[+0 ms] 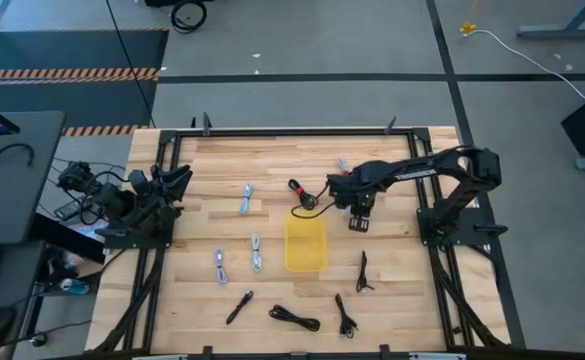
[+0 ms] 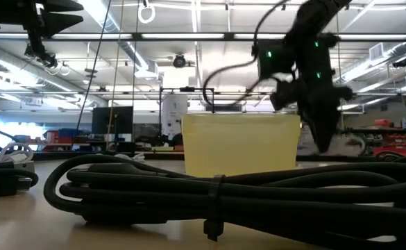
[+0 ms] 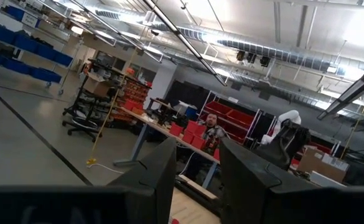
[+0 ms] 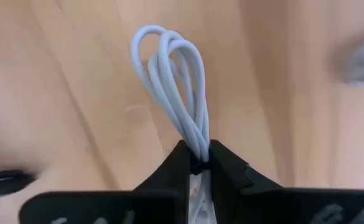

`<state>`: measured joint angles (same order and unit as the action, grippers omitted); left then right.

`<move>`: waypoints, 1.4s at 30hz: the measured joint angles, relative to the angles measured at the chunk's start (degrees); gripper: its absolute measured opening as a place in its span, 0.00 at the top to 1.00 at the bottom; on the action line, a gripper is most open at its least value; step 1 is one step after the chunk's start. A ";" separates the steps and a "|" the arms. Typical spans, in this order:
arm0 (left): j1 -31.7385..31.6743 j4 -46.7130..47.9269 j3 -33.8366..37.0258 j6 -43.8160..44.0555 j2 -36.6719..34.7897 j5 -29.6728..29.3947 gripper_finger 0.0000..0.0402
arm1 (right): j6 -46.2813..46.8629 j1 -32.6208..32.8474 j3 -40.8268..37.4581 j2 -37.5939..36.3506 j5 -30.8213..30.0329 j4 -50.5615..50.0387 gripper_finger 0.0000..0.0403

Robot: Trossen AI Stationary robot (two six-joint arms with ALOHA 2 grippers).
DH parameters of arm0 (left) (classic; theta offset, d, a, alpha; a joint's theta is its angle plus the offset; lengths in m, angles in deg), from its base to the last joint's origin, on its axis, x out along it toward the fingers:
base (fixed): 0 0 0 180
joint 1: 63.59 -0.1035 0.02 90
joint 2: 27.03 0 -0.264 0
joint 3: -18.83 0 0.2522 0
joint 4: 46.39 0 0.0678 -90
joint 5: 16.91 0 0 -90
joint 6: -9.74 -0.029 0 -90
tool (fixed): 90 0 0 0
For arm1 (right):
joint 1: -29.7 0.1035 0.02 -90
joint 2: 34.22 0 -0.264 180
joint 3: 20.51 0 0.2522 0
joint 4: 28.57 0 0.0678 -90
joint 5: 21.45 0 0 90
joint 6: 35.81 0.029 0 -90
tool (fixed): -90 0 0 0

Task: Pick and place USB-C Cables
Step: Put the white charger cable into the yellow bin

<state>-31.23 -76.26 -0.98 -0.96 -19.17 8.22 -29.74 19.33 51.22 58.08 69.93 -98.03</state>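
Note:
My right gripper (image 1: 359, 218) stands over the table just right of the yellow bin's (image 1: 305, 243) far end, shut on a light grey USB-C cable bundle (image 4: 172, 81). Other light bundles (image 1: 246, 198) (image 1: 256, 252) (image 1: 219, 264) lie flat left of the bin. Black bundles (image 1: 240, 306) (image 1: 294, 318) (image 1: 345, 318) (image 1: 363, 270) lie near the table's near edge, and one with a red end (image 1: 302, 192) lies beyond the bin. My left gripper (image 3: 197, 180) is open and parked high at the table's left edge, pointing into the room. My right gripper pinches the light grey bundle between its two fingers at the dark tie (image 4: 198, 163) around its middle. The fingers (image 2: 324, 135) come from above, pointing down, and lie along the bundle. The looped end (image 4: 166, 46) sticks out past the fingertips; the other end is hidden between the fingers.
The yellow bin (image 2: 241, 142) stands open-topped in the table's middle. A thick black cable bundle (image 2: 223, 194) fills the low view's foreground. A black metal frame (image 1: 292, 131) runs round the table, with a black cable bundle between the bin and the far edge. A person sits at a bench (image 3: 213, 132) in the room.

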 joint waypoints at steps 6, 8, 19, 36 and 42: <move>0.00 0.00 0.00 0.71 0.00 0.02 0.67 | 9.23 2.18 12.59 -6.30 -0.02 -6.43 0.91; 0.00 0.00 0.00 1.17 0.00 0.02 0.68 | 13.61 3.40 16.79 -8.20 -0.02 -4.94 0.91; 0.00 0.00 0.00 1.38 0.00 0.02 0.68 | 39.05 13.79 24.70 -13.54 -5.27 19.44 0.91; 0.02 0.34 0.04 1.09 0.00 0.00 0.68 | 67.11 21.62 24.41 4.50 -15.18 19.27 0.91; 0.02 0.42 0.04 1.03 0.00 0.00 0.68 | 76.23 21.54 24.41 11.17 -10.77 14.36 0.91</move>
<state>-31.21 -75.85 -0.93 0.06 -19.17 8.22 46.49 40.86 75.64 69.25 59.16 -83.67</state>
